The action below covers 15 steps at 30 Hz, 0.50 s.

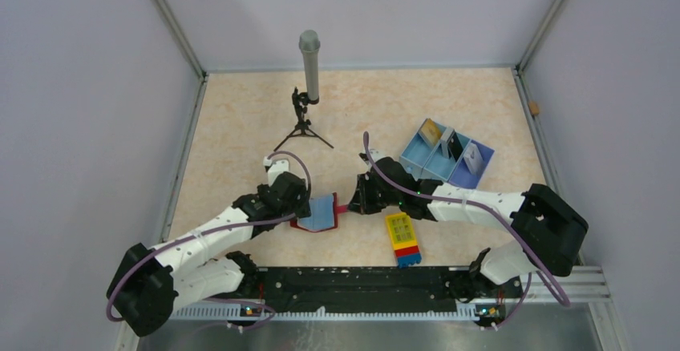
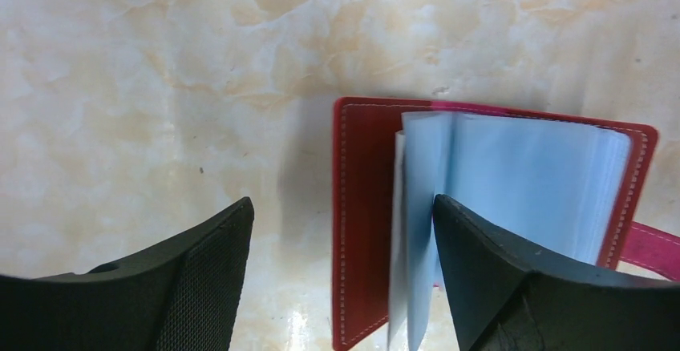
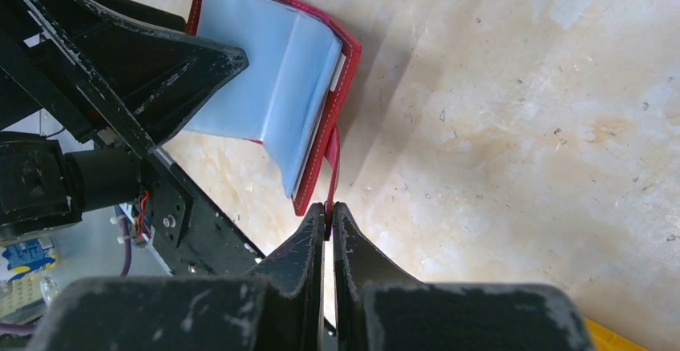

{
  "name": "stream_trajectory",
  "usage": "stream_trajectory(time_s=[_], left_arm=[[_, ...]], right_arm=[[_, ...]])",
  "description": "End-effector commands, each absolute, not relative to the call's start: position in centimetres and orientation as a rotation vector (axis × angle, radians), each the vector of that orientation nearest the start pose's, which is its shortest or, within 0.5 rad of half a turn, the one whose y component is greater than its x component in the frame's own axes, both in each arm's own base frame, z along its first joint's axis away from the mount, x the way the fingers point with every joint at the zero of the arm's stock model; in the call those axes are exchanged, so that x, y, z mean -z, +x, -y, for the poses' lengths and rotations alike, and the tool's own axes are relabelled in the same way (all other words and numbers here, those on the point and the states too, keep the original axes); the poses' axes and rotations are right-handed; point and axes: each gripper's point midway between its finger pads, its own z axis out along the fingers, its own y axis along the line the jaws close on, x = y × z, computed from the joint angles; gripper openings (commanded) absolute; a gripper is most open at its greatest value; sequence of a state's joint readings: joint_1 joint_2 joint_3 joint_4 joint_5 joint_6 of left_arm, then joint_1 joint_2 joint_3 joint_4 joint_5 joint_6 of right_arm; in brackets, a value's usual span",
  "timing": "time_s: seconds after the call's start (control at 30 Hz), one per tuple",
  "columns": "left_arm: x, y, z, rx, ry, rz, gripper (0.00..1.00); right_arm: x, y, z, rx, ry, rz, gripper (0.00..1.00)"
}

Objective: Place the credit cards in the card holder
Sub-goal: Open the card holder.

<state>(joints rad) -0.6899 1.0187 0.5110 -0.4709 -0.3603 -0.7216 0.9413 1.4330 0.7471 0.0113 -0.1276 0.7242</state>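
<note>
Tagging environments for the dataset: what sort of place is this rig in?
Likely a lab test cell, not a home: plain pale walls box in a marble-patterned tabletop, a black mounting rail runs along the near edge, and a microphone on a tripod stands at the back.

On table [image 1: 240,127], card holder [image 1: 321,212] between left gripper [image 1: 298,205] and right gripper [image 1: 354,197], block [image 1: 403,239] in front right, tray [image 1: 414,159] behind right holding cards [image 1: 431,131], microphone stand [image 1: 302,120] behind.

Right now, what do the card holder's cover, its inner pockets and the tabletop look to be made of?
The card holder cover: dark-red leather or imitation, matte, pale stitching along the edge. Its inner pockets: thin blue-grey translucent plastic, probably, floppy sheets with a slight sheen. The tabletop: smooth beige marble-patterned surface, likely laminate; glossy reflections.
</note>
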Motion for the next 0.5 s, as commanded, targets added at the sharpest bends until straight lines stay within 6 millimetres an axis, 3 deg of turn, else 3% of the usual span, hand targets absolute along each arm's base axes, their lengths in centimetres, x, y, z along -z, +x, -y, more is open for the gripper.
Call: stream_trajectory(time_s=[0.0, 0.13, 0.47], left_arm=[[-6.4, 21.1, 11.1, 0.077, -0.269, -2.416, 0.81], [-6.5, 20.8, 9.9, 0.017, -0.309, -2.403, 0.81], [-5.0, 20.4, 10.3, 0.036, -0.301, -2.436, 0.81]], right_arm=[[-9.9, 19.1, -33.8, -0.972, -0.339, -2.384, 0.0], [-9.5, 19.3, -33.5, -0.946, -0.326, -2.393, 0.0], [-6.8, 20.0, -31.9, -0.802, -0.28, -2.459, 0.0]])
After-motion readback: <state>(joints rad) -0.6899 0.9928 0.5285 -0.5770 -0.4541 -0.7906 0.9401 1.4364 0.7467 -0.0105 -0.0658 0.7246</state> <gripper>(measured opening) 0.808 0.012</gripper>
